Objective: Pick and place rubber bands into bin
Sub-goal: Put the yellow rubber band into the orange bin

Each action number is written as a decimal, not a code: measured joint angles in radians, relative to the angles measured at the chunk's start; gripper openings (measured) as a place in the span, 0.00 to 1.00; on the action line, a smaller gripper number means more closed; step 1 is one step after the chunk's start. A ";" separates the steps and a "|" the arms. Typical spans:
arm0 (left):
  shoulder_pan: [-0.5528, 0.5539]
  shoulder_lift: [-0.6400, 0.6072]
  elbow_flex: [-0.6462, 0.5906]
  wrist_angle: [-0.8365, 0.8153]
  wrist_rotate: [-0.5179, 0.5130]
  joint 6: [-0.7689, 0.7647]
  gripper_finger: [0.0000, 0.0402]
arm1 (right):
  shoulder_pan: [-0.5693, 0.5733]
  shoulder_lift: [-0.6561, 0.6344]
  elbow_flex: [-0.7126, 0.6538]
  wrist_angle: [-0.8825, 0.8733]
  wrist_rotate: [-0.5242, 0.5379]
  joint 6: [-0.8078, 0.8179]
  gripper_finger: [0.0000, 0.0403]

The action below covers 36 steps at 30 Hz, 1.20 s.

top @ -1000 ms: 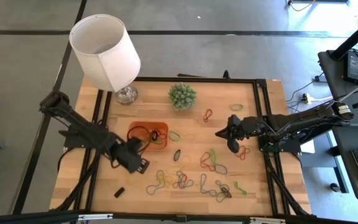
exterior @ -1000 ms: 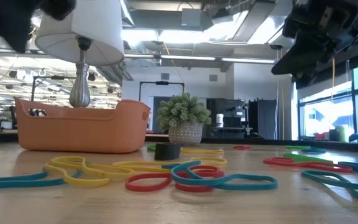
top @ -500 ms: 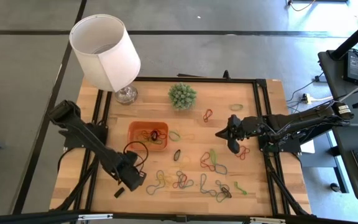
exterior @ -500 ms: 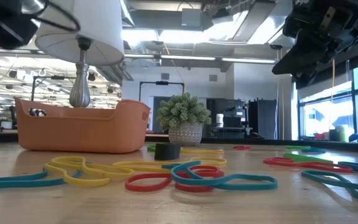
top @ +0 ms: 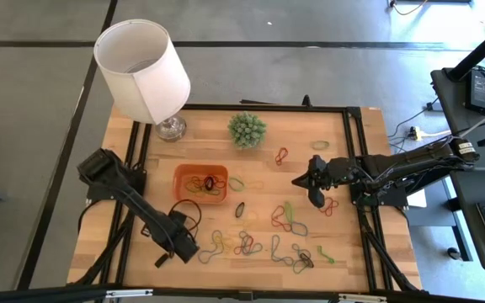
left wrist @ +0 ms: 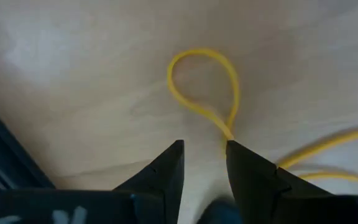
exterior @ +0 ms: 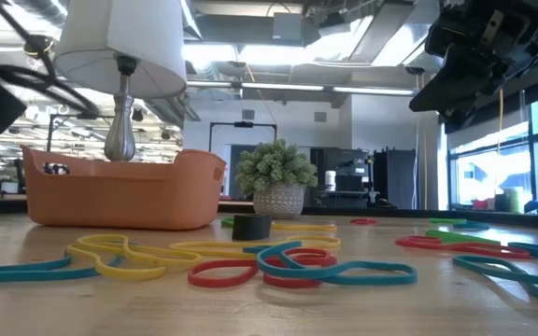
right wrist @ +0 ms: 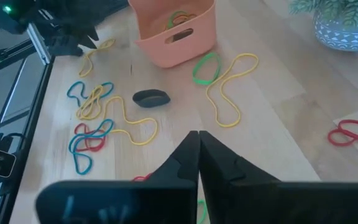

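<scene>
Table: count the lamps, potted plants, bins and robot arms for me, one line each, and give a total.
Lamp: 1
Potted plant: 1
Orange bin: 1
Robot arms: 2
Total: 5

Left gripper (top: 189, 250) has left the bin (top: 180, 176): a second ago it hung at the bin's near-left corner, half a second ago it was partway toward the table's front edge, now it's well clear on the front side, low over the wood at the left end of the loose rubber bands (top: 251, 245). Its fingers (left wrist: 166, 171) have parted and now straddle the tail of a yellow rubber band (left wrist: 199, 87). The black loop seen beside the gripper half a second ago is still visible there. In the low view the arm is still at the upper left.
</scene>
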 joint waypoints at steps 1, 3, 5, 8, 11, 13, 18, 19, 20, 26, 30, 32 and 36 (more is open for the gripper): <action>0.000 0.009 0.000 0.006 0.002 0.009 0.27 | 0.000 0.000 0.000 0.000 0.000 0.000 0.03; 0.000 0.021 0.001 0.024 0.002 0.041 0.24 | 0.000 0.000 0.000 0.000 0.000 0.000 0.03; 0.001 0.030 0.002 0.038 0.007 0.063 0.21 | 0.000 0.000 0.000 -0.001 0.000 0.000 0.03; 0.009 0.032 0.002 0.047 0.008 0.068 0.16 | 0.000 0.000 0.000 -0.001 0.000 -0.001 0.03; 0.014 0.026 0.001 0.055 -0.001 0.069 0.08 | 0.000 0.000 0.000 -0.001 0.000 -0.017 0.03; 0.019 0.018 -0.001 0.060 -0.005 0.076 0.03 | 0.000 0.000 0.000 -0.001 0.001 -0.019 0.03; 0.033 -0.007 -0.001 0.072 -0.030 0.053 0.00 | 0.000 0.000 0.000 -0.001 0.001 -0.019 0.03; 0.034 -0.016 -0.001 0.068 -0.036 0.047 0.00 | 0.000 0.000 0.000 -0.001 0.001 -0.019 0.03; 0.036 -0.027 -0.001 0.066 -0.037 0.044 0.00 | 0.000 0.000 0.000 -0.001 0.001 -0.019 0.03; 0.035 -0.091 -0.001 0.056 -0.044 0.034 0.00 | 0.000 0.000 0.000 -0.001 0.001 -0.019 0.03; 0.035 -0.132 -0.001 0.051 -0.080 0.033 0.00 | 0.000 0.000 0.000 0.000 0.001 -0.019 0.03; 0.035 -0.158 -0.001 0.051 -0.124 0.042 0.00 | 0.000 0.000 0.000 0.000 0.001 -0.019 0.03; 0.035 -0.231 -0.001 0.049 -0.219 0.053 0.00 | 0.000 0.000 0.000 0.000 0.001 -0.018 0.03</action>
